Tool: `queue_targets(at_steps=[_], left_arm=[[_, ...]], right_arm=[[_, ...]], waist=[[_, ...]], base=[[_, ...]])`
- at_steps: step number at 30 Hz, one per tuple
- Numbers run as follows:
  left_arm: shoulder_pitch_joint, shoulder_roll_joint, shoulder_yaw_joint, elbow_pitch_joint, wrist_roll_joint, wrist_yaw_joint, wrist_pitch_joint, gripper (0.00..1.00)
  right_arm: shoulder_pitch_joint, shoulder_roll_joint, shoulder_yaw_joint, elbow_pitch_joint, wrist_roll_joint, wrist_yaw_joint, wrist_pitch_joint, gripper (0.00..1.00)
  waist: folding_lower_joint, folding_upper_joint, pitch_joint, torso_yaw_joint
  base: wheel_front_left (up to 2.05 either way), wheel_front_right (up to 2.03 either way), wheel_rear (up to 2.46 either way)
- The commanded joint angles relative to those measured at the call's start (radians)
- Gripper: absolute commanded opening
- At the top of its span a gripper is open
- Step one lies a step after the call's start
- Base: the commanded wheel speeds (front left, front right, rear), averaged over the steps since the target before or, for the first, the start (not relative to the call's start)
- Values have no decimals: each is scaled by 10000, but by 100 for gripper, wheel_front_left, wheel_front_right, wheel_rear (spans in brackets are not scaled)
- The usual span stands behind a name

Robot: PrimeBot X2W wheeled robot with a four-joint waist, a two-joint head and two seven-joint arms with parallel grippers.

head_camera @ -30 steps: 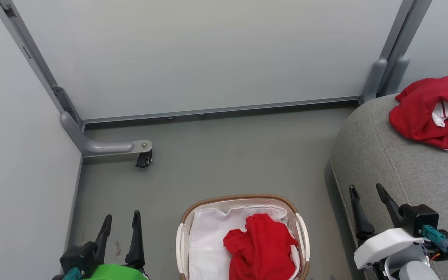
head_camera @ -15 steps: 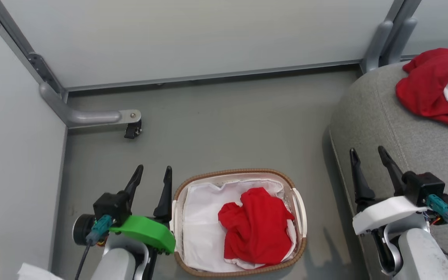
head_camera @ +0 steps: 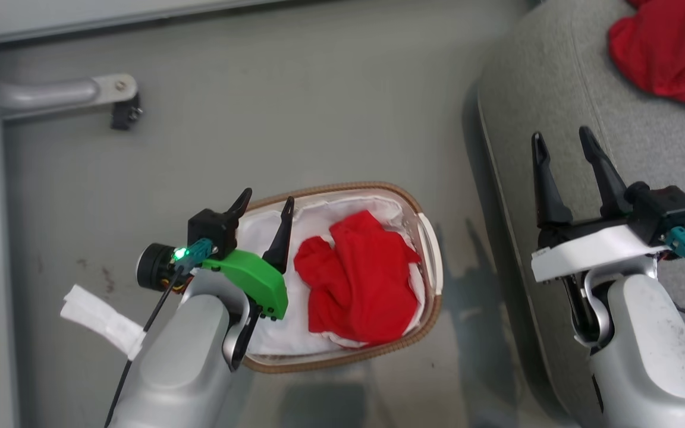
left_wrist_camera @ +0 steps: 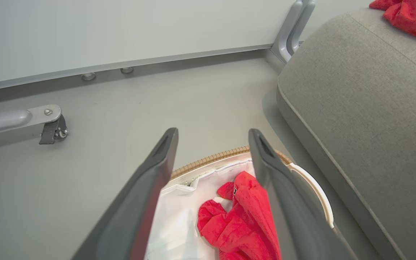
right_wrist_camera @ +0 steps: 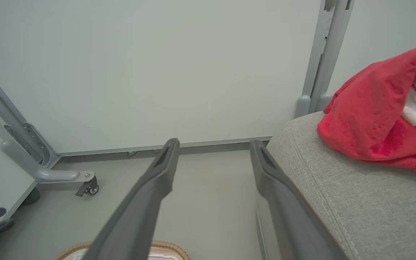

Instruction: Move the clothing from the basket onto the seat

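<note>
Since the head camera has dipped toward the ground over the last half second, the whole scene sits higher in the head view, yet the grey seat (head_camera: 556, 119) and the things on the floor (head_camera: 295, 107) keep their places. The seat takes up the right side. A bare strip of floor separates its rounded left edge from the basket (head_camera: 342, 188). More open floor lies beyond the basket's far rim, up to a metal caster leg (head_camera: 69, 92) at the far left. One red garment (head_camera: 657, 53) lies bunched on the seat's top, well away from that left edge. The basket's white liner (head_camera: 286, 342) shows along its left half, and the second red garment (head_camera: 357, 279) is crumpled in its right half, against the right wall. The left gripper (head_camera: 267, 197), beside the basket's left rim a moment ago, now hangs over the liner just inside that rim, fingers spread and empty. The right gripper (head_camera: 561, 134) hovers near the seat's left edge, fingers likewise parted, holding nothing.
</note>
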Motion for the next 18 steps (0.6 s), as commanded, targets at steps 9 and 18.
queue_targets(at_steps=[9,18], left_arm=[[-1491,80,-1242,1572,-487,-27,-5,100],[-2331,148,-2102,3039,-998,-28,57,100]], right_arm=[[-791,-11,425,-808,553,-14,-49,100],[-1081,-11,787,-1330,1000,-14,-49,100]], waist=[[-1,0,2933,-2108],[-1,0,3933,-2725]], base=[[0,0,0],[0,0,0]])
